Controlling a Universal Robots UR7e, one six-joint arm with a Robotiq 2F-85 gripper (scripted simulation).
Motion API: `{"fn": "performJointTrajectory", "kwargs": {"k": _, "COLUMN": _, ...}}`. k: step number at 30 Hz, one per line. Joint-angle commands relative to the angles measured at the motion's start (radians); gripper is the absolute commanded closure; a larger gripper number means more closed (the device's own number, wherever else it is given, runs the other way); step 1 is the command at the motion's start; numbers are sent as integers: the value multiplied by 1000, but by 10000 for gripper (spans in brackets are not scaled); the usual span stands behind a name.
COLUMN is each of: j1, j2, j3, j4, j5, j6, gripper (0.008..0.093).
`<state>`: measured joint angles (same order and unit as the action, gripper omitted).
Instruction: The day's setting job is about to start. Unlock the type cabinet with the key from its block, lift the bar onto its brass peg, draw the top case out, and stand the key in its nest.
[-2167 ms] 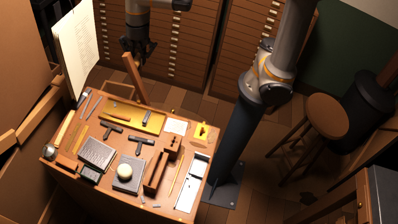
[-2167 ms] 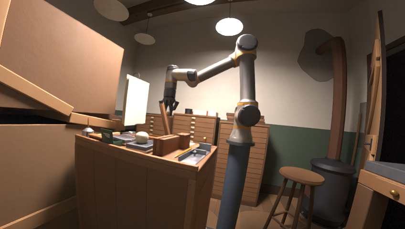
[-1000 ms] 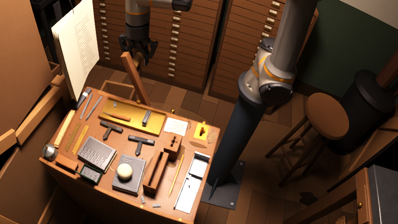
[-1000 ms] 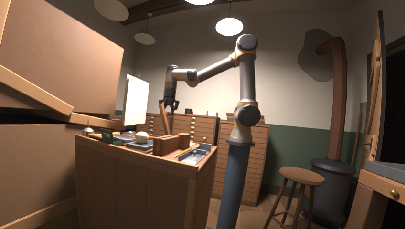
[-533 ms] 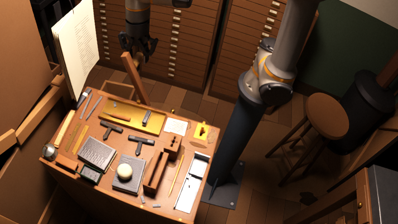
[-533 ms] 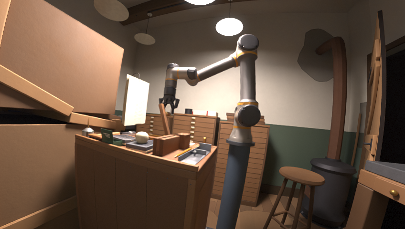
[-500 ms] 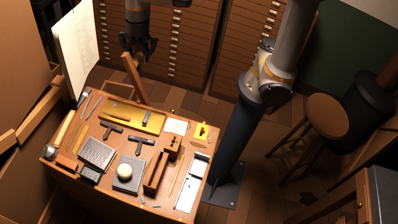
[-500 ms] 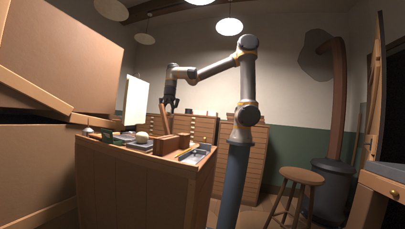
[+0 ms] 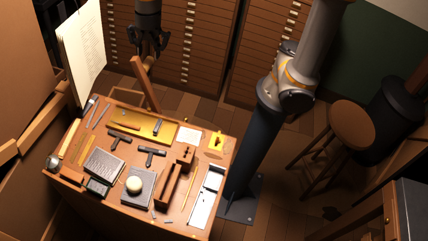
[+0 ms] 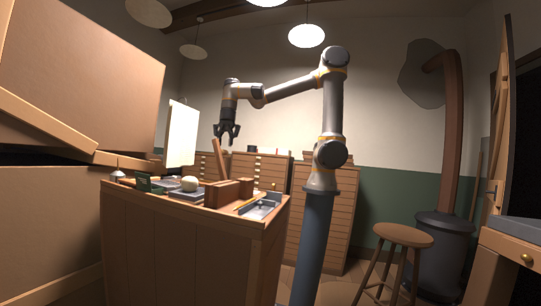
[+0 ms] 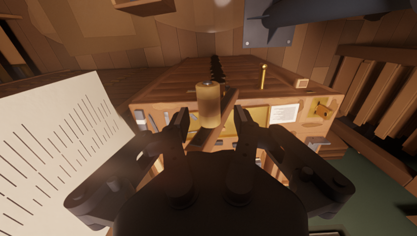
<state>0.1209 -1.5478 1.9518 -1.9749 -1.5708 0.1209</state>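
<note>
The wooden bar [image 9: 145, 83] [image 10: 219, 158] [image 11: 213, 121] stands raised at the back of the cabinet, with its upper end clear of the brass peg [image 9: 148, 63] [image 11: 208, 104]. My gripper [image 9: 148, 48] [image 10: 226, 139] [image 11: 208, 120] hangs just above the bar's upper end, open and holding nothing. The brass key [image 9: 218, 139] [image 11: 322, 110] stands in the lock on the cabinet top's right side. A wooden block [image 9: 186, 154] [image 10: 246, 187] with a slot in its top stands nearer the middle. The cabinet's drawer fronts show in my wrist view.
A hanging sheaf of printed paper [image 9: 82, 51] [image 10: 181, 134] [image 11: 55, 140] is close on the gripper's left. The cabinet top holds a yellow tray [image 9: 143, 123], tools, a long wooden trough [image 9: 167, 184] and a metal galley [image 9: 206, 194]. Tall drawer cabinets [image 9: 191, 42] stand behind.
</note>
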Motion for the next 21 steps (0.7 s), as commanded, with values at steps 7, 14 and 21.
{"fn": "performJointTrajectory", "kwargs": {"k": 7, "j1": 0, "j2": -17, "j3": -33, "j4": 49, "j5": 0, "j6": 0, "gripper": 434}}
{"fn": "performJointTrajectory", "kwargs": {"k": 14, "j1": 0, "j2": -32, "j3": -67, "j4": 98, "j5": 0, "j6": 0, "gripper": 434}}
{"fn": "performJointTrajectory", "kwargs": {"k": 21, "j1": 0, "j2": -42, "j3": -97, "j4": 138, "j5": 0, "j6": 0, "gripper": 434}}
